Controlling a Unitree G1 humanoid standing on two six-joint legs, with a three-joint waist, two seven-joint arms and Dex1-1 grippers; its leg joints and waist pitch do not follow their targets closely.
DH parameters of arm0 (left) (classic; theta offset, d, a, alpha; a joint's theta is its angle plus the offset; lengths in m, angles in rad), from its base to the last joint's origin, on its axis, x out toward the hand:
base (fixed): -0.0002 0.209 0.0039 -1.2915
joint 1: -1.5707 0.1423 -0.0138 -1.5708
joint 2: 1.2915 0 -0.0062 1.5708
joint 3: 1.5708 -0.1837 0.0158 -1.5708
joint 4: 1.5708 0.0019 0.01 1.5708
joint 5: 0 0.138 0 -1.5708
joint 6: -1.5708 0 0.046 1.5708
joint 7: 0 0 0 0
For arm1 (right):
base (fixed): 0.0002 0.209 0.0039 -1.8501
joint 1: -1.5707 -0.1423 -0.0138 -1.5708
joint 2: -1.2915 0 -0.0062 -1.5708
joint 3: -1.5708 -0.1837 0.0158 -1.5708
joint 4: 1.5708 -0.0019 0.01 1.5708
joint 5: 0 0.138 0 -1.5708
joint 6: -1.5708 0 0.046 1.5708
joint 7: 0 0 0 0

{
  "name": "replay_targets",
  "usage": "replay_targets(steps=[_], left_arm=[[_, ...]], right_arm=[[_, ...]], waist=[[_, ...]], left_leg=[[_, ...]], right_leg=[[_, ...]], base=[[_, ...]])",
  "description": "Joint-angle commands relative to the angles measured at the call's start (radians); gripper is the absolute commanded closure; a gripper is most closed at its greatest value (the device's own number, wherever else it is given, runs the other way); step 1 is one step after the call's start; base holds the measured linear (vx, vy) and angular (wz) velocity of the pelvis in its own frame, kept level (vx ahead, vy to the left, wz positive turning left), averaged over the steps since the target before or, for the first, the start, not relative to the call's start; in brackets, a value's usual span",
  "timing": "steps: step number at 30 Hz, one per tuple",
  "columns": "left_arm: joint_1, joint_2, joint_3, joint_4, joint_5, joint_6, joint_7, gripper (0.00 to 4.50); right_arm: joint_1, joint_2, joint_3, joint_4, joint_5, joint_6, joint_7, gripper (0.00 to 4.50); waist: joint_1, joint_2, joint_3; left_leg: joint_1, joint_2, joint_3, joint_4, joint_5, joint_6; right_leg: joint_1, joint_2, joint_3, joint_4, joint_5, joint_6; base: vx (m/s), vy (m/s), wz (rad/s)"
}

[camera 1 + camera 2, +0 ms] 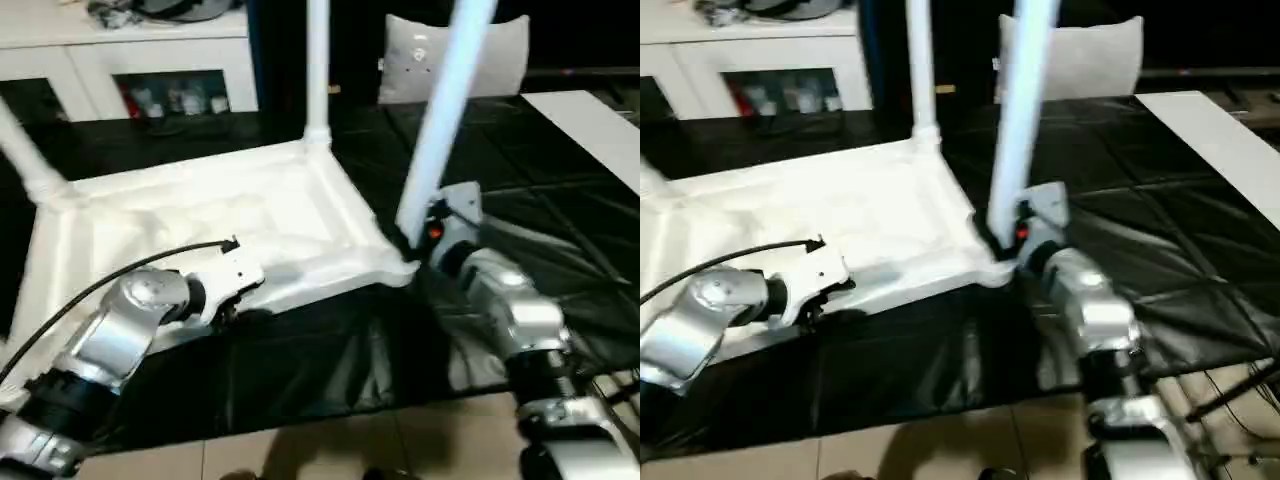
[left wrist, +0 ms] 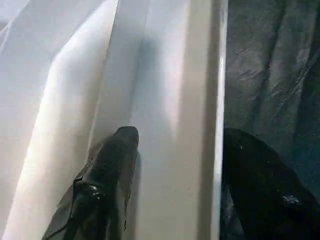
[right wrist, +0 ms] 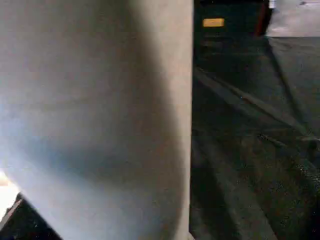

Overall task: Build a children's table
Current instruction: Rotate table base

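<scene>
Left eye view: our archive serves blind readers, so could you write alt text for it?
A white table top lies upside down on a black sheet, with the right gripper at the base of a leg standing at its near corner. The left gripper is at the near rim; two more legs stand in far corners.

So the white plastic rectangular table top (image 1: pixel 200 225) is lying upside down on the dark mat, ribbed underside facing up. Its near long rim sits between the left gripper's (image 2: pixel 175 165) fingers, one black finger (image 2: pixel 107 170) inside the rim and the other outside. A long white tapered round leg (image 1: pixel 440 130) stands at the near corner socket, tilted a bit, right against the right gripper (image 1: pixel 425 235). Another leg (image 1: pixel 318 70) stands upright in the far corner beyond it, and a third leg (image 1: pixel 25 150) leans at the far corner past the left gripper.
</scene>
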Motion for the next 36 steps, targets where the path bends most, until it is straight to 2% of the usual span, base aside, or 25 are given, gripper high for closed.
replay_targets(steps=[1,3,5,6,10,12,13,16,17,20,23,24,25,26,28,31,32,33,34,35,36], left_arm=[[-0.03,0.013,0.018,0.059,0.057,-0.026,0.062,1.67],[-0.051,-0.013,0.03,0.094,0.059,-0.054,0.104,1.67],[-0.061,-0.023,0.031,0.108,0.065,-0.065,0.124,1.67],[-0.084,-0.039,0.022,0.142,0.082,-0.091,0.162,1.67],[-0.121,-0.089,0.02,0.2,0.099,-0.114,0.242,1.67],[-0.136,-0.113,0.02,0.228,0.107,-0.124,0.277,1.67],[-0.14,-0.126,0.019,0.236,0.111,-0.131,0.293,1.67],[-0.138,-0.16,0.036,0.239,0.1,-0.141,0.333,1.67],[-0.124,-0.185,0.065,0.223,0.074,-0.144,0.356,1.67],[-0.081,-0.229,0.132,0.163,0.016,-0.121,0.402,1.67],[-0.024,-0.279,0.217,0.083,-0.054,-0.079,0.462,1.4],[-0.022,-0.281,0.221,0.08,-0.057,-0.078,0.465,1.34],[0.019,-0.307,0.275,0.023,-0.092,-0.066,0.507,1.3],[0.062,-0.331,0.322,-0.037,-0.116,-0.058,0.542,1.3],[0.118,-0.354,0.36,-0.111,-0.119,-0.053,0.583,1.07],[0.205,-0.383,0.411,-0.216,-0.103,-0.046,0.658,0.87],[0.229,-0.392,0.428,-0.241,-0.104,-0.048,0.677,0.62],[0.256,-0.401,0.444,-0.268,-0.105,-0.055,0.7,0.62],[0.275,-0.406,0.452,-0.285,-0.104,-0.067,0.713,0.51],[0.301,-0.409,0.458,-0.307,-0.108,-0.095,0.72,0.46],[0.305,-0.409,0.458,-0.31,-0.107,-0.101,0.722,0.46]], right_arm=[[0.015,-0.045,-0.066,0.015,0.012,0.001,0.011,0.0],[0.018,-0.07,-0.086,0.031,0.005,-0.026,-0.003,0.0],[0.018,-0.078,-0.096,0.039,0.001,-0.04,-0.019,0.0],[0.018,-0.094,-0.106,0.057,-0.003,-0.071,-0.044,0.0],[0.03,-0.118,-0.124,0.066,-0.011,-0.095,-0.071,0.0],[0.031,-0.127,-0.138,0.075,-0.014,-0.111,-0.091,0.0],[0.028,-0.129,-0.144,0.08,-0.015,-0.129,-0.097,0.0],[0.024,-0.125,-0.158,0.075,-0.008,-0.178,-0.102,0.0],[0.029,-0.121,-0.153,0.052,0.011,-0.192,-0.061,0.0],[0.049,-0.122,-0.13,0.009,-0.004,-0.209,-0.048,0.0],[0.082,-0.128,-0.095,-0.048,-0.018,-0.169,-0.039,0.0],[0.084,-0.128,-0.094,-0.052,-0.017,-0.168,-0.038,0.0],[0.112,-0.121,-0.09,-0.102,-0.003,-0.143,-0.035,0.0],[0.146,-0.11,-0.1,-0.154,0.011,-0.138,-0.041,0.0],[0.2,-0.105,-0.115,-0.223,0.014,-0.141,-0.058,0.0],[0.294,-0.098,-0.134,-0.349,0.039,-0.127,-0.059,0.0],[0.319,-0.097,-0.132,-0.381,0.033,-0.131,-0.064,0.0],[0.347,-0.094,-0.128,-0.422,0.037,-0.119,-0.068,0.0],[0.365,-0.088,-0.126,-0.447,0.038,-0.12,-0.073,0.0],[0.392,-0.08,-0.121,-0.485,0.058,-0.125,-0.055,0.0],[0.397,-0.079,-0.119,-0.492,0.064,-0.122,-0.05,0.0]], waist=[[-0.007,0.001,-0.067],[-0.002,-0.004,-0.068],[0.006,-0.005,-0.071],[0.008,-0.006,-0.073],[0.014,-0.012,-0.078],[0.016,-0.013,-0.079],[0.019,-0.014,-0.082],[0.017,-0.015,-0.083],[0.016,-0.015,-0.083],[0.014,-0.016,-0.08],[0.005,-0.017,-0.073],[0.005,-0.017,-0.073],[0.003,-0.017,-0.072],[0.003,-0.023,-0.07],[0.002,-0.032,-0.069],[0.004,-0.022,-0.068],[0.001,-0.024,-0.065],[0.001,-0.018,-0.063],[0.002,-0.02,-0.063],[-0.002,-0.016,-0.053],[-0.002,-0.019,-0.054]], left_leg=[[0.009,0.024,-0.004,-0.072,-0.202,0.033],[0.007,0.023,-0.002,-0.07,-0.187,0.037],[0.014,0.024,0.0,-0.067,-0.175,0.039],[0.009,0.025,-0.001,-0.067,-0.158,0.04],[-0.003,0.023,-0.001,-0.063,-0.106,0.059],[-0.002,0.022,0.001,-0.06,-0.098,0.065],[-0.006,0.021,-0.001,-0.059,-0.082,0.071],[-0.012,0.02,0.0,-0.056,-0.066,0.084],[-0.015,0.019,0.0,-0.054,-0.063,0.092],[-0.017,0.023,-0.001,-0.055,-0.078,0.102],[-0.018,0.02,0.0,-0.057,-0.118,0.102],[-0.018,0.02,0.0,-0.057,-0.118,0.102],[-0.016,0.022,-0.001,-0.058,-0.139,0.098],[-0.015,0.023,0.0,-0.059,-0.15,0.097],[-0.017,0.024,-0.001,-0.06,-0.152,0.096],[-0.018,0.028,-0.004,-0.063,-0.15,0.101],[-0.018,0.026,-0.003,-0.065,-0.157,0.104],[-0.018,0.024,-0.004,-0.066,-0.167,0.102],[-0.018,0.027,-0.005,-0.066,-0.17,0.099],[-0.015,0.024,-0.005,-0.07,-0.224,0.094],[-0.013,0.022,-0.005,-0.07,-0.242,0.092]], right_leg=[[0.055,-0.054,0.059,-0.068,-0.356,-0.133],[0.056,-0.054,0.059,-0.068,-0.35,-0.129],[0.051,-0.056,0.061,-0.067,-0.334,-0.14],[0.054,-0.056,0.061,-0.063,-0.314,-0.148],[0.061,-0.055,0.06,-0.052,-0.255,-0.156],[0.061,-0.055,0.06,-0.053,-0.247,-0.159],[0.065,-0.057,0.06,-0.049,-0.235,-0.159],[0.065,-0.057,0.058,-0.047,-0.216,-0.164],[0.065,-0.057,0.056,-0.047,-0.212,-0.168],[0.066,-0.058,0.053,-0.051,-0.236,-0.168],[0.063,-0.056,0.048,-0.064,-0.324,-0.145],[0.063,-0.056,0.048,-0.064,-0.324,-0.145],[0.061,-0.055,0.048,-0.07,-0.361,-0.13],[0.059,-0.054,0.046,-0.077,-0.387,-0.116],[0.057,-0.055,0.046,-0.079,-0.411,-0.098],[0.056,-0.05,0.047,-0.08,-0.403,-0.069],[0.051,-0.046,0.045,-0.083,-0.404,-0.065],[0.05,-0.045,0.044,-0.084,-0.415,-0.062],[0.052,-0.046,0.046,-0.085,-0.412,-0.058],[0.045,-0.044,0.042,-0.098,-0.477,-0.039],[0.045,-0.046,0.04,-0.103,-0.505,-0.025]], base=[[0.0,0.0,0.0],[0.0,0.0,0.0],[0.0,0.0,0.0],[0.0,0.0,0.0],[0.0,0.0,0.0],[0.0,0.0,0.0],[0.0,0.0,0.0],[0.0,0.0,0.0],[0.0,0.0,0.0],[0.0,0.0,0.0],[0.0,0.0,0.0],[0.0,0.0,0.0],[0.0,0.0,0.0],[0.0,0.0,0.0],[0.0,0.0,0.0],[0.0,0.0,0.0],[0.0,0.0,0.0],[0.0,0.0,0.0],[0.0,0.0,0.0],[0.0,0.0,0.0],[0.0,0.0,0.0]])
